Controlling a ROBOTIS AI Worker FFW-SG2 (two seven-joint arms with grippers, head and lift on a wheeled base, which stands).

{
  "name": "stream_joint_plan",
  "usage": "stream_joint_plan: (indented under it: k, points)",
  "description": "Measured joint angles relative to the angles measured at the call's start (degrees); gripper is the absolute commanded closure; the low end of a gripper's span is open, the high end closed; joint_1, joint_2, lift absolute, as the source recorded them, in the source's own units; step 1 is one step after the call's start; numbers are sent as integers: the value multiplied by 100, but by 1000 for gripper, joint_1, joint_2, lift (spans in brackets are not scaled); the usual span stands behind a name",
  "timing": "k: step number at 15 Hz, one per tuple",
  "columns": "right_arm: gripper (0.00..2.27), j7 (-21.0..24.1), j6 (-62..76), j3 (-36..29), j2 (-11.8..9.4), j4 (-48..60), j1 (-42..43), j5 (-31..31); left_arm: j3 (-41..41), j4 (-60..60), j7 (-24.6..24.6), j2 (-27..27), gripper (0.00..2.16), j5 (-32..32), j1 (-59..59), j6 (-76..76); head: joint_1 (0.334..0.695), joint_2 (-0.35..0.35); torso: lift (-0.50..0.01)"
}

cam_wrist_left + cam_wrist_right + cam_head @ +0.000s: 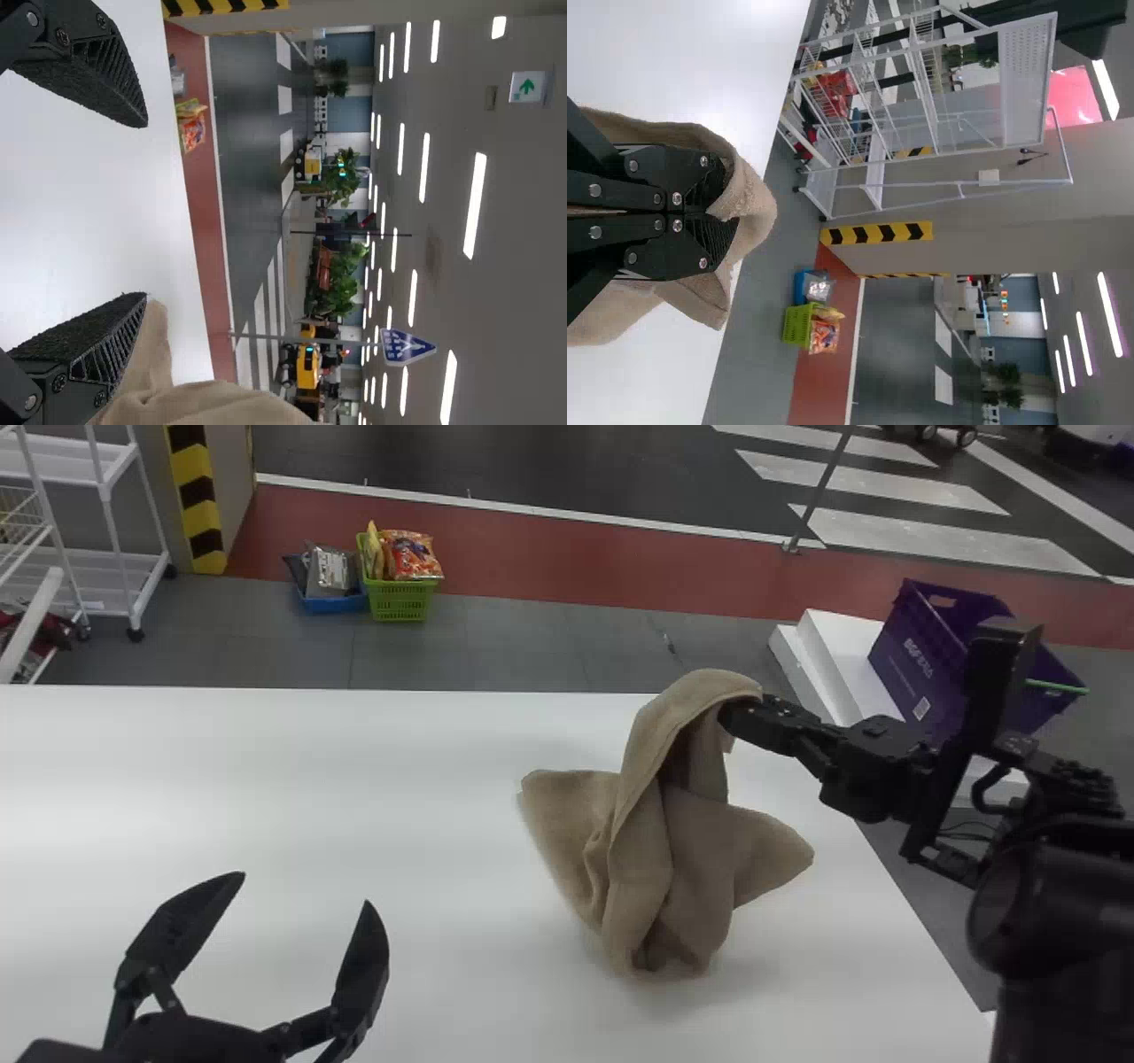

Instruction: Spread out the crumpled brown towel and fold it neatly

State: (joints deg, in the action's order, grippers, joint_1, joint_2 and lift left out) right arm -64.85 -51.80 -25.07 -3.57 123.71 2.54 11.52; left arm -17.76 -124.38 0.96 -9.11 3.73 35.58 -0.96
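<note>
One brown towel (664, 859) hangs in an arch from the robot's R claw (730, 714) over the white counter (266, 788), head view, its lower folds bunched beneath; they touch down. The hold is high, prob. so the cloth's own wt. can drag out creases before it's laid flat. Nearer the robot, the L claw (306, 888) is spread wide and empty, well apart from the towel, presumably placed to take a 2nd edge. Left wrist view: same L claw, agape w/ nothing between its two sides, the towel off past one of them; that gap would suit catching a loose corner. Right wrist view: R claw pressed together on the cloth, which wraps round its end, a flap drooping alongside. The grip looks firm, but if it's mid-edge vs. a corner, the towel could open doubled or askew. Spreading seems the step in hand, folding not yet begun; next, prob., an L pinch on a free corner, then a gentle pull apart.
</note>
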Motion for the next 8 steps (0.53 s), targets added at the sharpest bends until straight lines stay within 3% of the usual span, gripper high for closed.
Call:
stream_joint_plan:
  k: [2,8]
  points:
    - [2017,-39,-577,57,28,250,-134,-362,-76,85,8,18,137,62,-65,-44,695,-264,-126]
    - [2017,1066,-3379,27,342,1799,956,-945,-99,242,67,42,137,94,-142,-112,695,-230,-126]
